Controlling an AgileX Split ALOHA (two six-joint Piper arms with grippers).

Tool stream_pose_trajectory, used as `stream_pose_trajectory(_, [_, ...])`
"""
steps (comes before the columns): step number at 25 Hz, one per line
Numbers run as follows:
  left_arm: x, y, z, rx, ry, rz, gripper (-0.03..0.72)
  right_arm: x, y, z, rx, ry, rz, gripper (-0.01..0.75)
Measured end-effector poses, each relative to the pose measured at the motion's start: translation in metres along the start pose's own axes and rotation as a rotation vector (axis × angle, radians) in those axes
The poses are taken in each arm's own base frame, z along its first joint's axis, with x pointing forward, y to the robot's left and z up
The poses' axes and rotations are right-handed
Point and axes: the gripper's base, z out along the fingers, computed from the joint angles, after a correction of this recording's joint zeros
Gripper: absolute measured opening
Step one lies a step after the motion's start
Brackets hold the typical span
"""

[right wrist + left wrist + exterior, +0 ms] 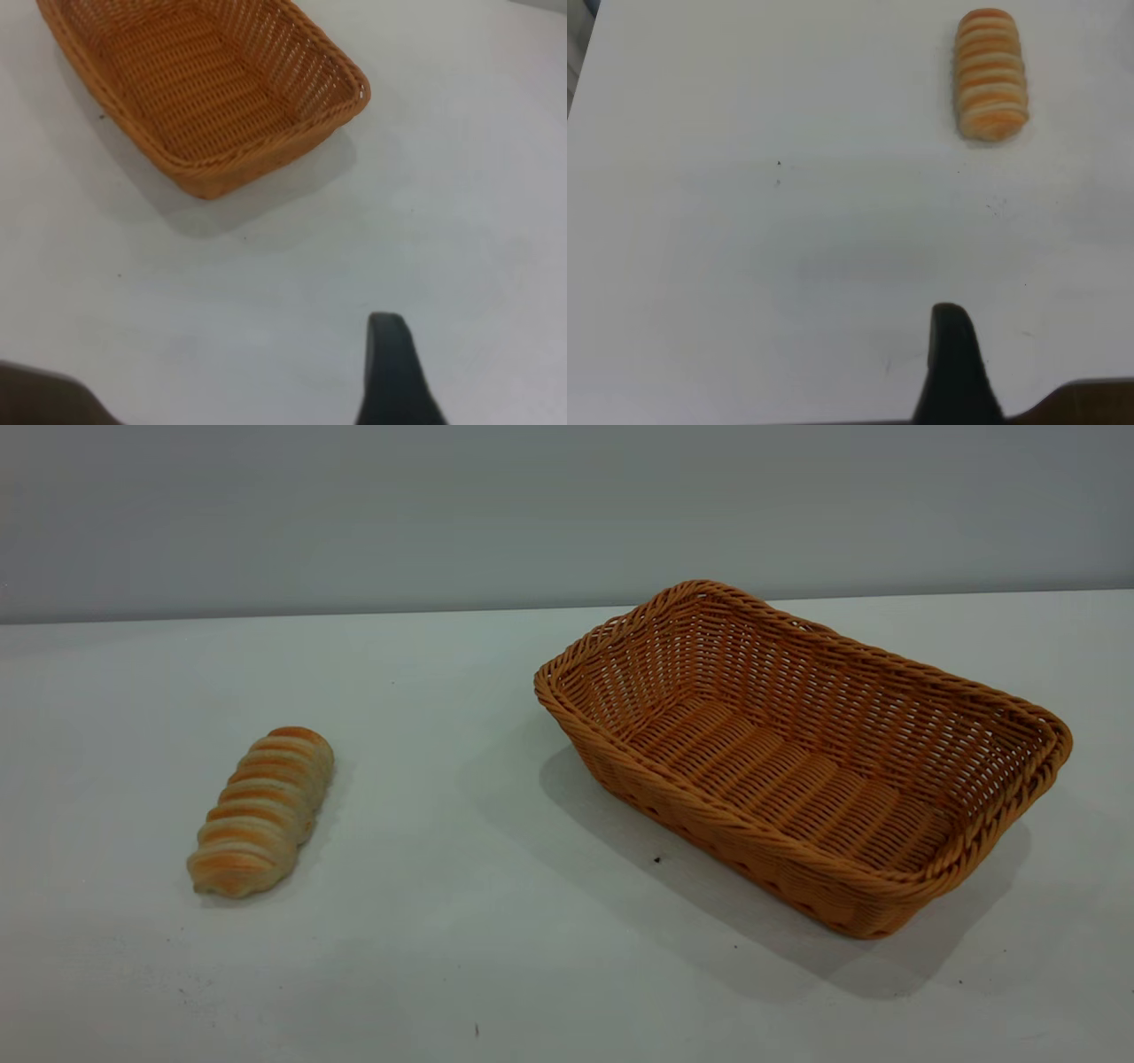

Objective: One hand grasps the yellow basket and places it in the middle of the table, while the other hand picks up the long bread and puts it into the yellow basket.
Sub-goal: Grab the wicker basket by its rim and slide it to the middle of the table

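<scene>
The yellow basket (780,779) stands empty on the white table (461,903), right of the middle, set at an angle. It also shows in the right wrist view (204,80). The long bread (263,810) lies on the table at the left, apart from the basket, and shows in the left wrist view (991,73). Neither gripper is in the exterior view. My left gripper (952,372) shows as a dark shape above bare table, well short of the bread. My right gripper (394,372) shows as a dark shape above bare table, well short of the basket. Neither touches anything.
A grey wall runs behind the table's far edge. A few tiny dark specks (656,859) mark the tabletop. Bare table lies between the bread and the basket. The table's edge shows in a corner of the left wrist view (578,71).
</scene>
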Motion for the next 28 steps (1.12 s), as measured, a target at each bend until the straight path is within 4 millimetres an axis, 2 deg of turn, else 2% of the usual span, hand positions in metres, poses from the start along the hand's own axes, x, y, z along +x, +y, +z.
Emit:
stream_pose_trajectory(3, [-0.001, 0.0, -0.001, 0.0, -0.01, 0.0, 0.559, 0.0, 0.0, 0.0, 0.0, -0.001, -0.001, 0.507])
stream_pose_trajectory(5, [-0.008, 0.0, -0.005, -0.002, -0.079, -0.004, 0.559, -0.002, 0.0, -0.001, 0.002, -0.02, -0.006, 0.507])
stream_pose_trajectory(8, [-0.022, 0.0, -0.011, 0.009, -0.192, -0.043, 0.559, -0.014, -0.001, -0.003, 0.001, -0.107, -0.002, 0.507])
stream_pose_trajectory(10, [-0.034, 0.0, -0.006, 0.012, -0.18, -0.051, 0.559, -0.027, -0.002, 0.007, -0.023, -0.095, 0.02, 0.507])
stream_pose_trajectory(18, [-0.079, 0.0, 0.051, 0.028, 0.032, -0.096, 0.559, -0.083, -0.01, 0.092, -0.14, 0.194, 0.176, 0.507])
stream_pose_trajectory(21, [-0.089, 0.0, 0.061, 0.027, 0.053, -0.1, 0.559, -0.096, -0.013, 0.129, -0.166, 0.276, 0.25, 0.507])
stream_pose_trajectory(24, [-0.093, 0.0, 0.064, 0.026, 0.041, -0.099, 0.559, -0.095, -0.014, 0.171, -0.179, 0.344, 0.363, 0.507])
stream_pose_trajectory(28, [-0.094, 0.0, 0.064, 0.026, 0.035, -0.094, 0.559, -0.081, -0.017, 0.224, -0.143, 0.435, 0.482, 0.507])
